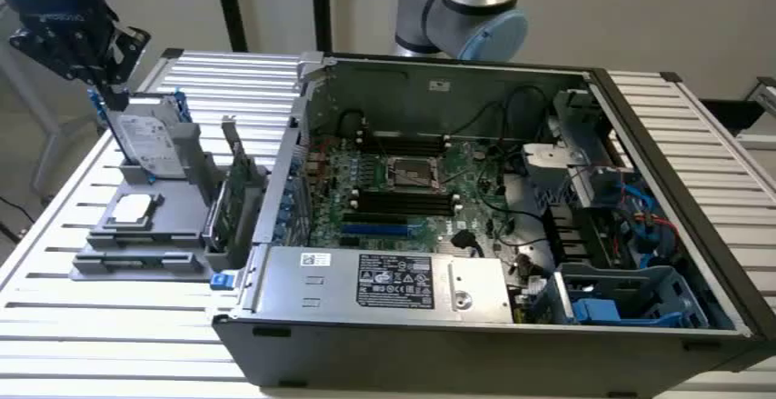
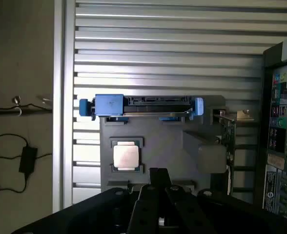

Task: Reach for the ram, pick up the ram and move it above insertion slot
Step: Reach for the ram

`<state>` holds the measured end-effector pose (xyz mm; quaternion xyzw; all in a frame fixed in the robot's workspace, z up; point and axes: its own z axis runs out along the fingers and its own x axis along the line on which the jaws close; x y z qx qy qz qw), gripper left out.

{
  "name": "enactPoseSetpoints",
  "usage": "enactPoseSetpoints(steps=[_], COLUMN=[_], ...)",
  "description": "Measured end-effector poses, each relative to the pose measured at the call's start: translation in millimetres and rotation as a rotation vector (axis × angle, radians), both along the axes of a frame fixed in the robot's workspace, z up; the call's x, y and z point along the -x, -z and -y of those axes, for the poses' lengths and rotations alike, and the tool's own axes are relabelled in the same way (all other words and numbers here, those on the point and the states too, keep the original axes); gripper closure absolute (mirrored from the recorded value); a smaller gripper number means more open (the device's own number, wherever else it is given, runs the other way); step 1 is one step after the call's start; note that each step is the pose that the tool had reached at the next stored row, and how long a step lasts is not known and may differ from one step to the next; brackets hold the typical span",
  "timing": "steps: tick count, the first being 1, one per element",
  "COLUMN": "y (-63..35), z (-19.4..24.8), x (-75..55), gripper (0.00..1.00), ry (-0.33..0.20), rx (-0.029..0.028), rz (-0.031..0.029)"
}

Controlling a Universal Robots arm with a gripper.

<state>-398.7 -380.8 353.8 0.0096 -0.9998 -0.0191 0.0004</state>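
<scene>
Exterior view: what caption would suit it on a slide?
Shut claw poised above a grey parts holder, beside an open computer case on a slatted table.

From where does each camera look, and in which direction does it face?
Exterior view: off the arm, raised, looking down on the open computer case and the grey holder; the arm and pincer show.
Wrist view: on the wrist, looking down past the shut pincer onto the holder.
Shared: the holder, its processor chip, the hard drive and the pincer.
</scene>
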Motion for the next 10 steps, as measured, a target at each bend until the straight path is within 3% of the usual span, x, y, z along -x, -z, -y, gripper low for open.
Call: enactPoseSetpoints(steps=[10], y=[-0.1], z=[0.1], x=[0.0], gripper=[0.89], ry=[0.000], rx=[0.0000], rz=[-0.0001])
